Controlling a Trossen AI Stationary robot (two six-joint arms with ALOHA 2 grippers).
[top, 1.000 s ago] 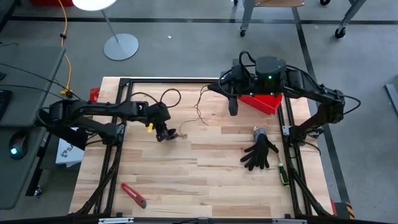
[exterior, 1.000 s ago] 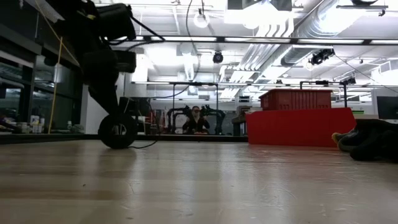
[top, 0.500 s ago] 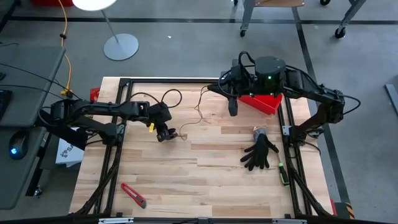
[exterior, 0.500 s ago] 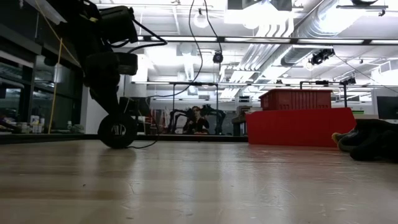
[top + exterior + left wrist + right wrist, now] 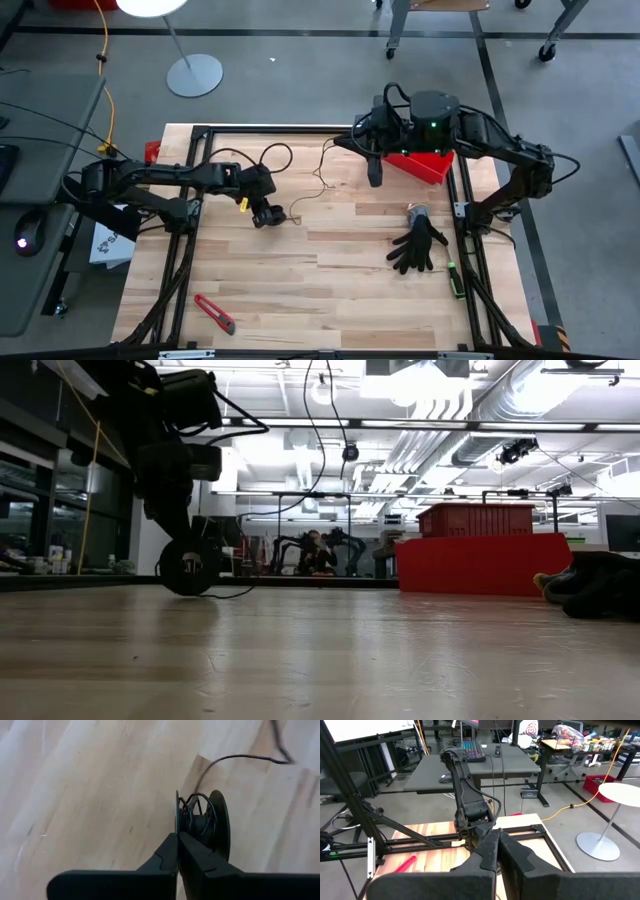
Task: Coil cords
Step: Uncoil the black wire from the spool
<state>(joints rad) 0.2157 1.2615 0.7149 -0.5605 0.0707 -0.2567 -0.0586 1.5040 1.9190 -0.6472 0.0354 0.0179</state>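
Near edge of wooden table [image 5: 330, 290]: red-handled tool [image 5: 214, 313], lying flat. Right side: black glove [image 5: 418, 245], lying flat. Mid-left: left gripper [image 5: 265, 212], fingers pressed together on the rim of the small black spool [image 5: 210, 825], which stands on edge on the wood. Thin cord [image 5: 318, 186]: a few turns on the spool, the rest trailing toward the table's far side. Far side: right gripper [image 5: 375, 176], jaws closed on the thin cord, raised beside the red bin [image 5: 425, 165].
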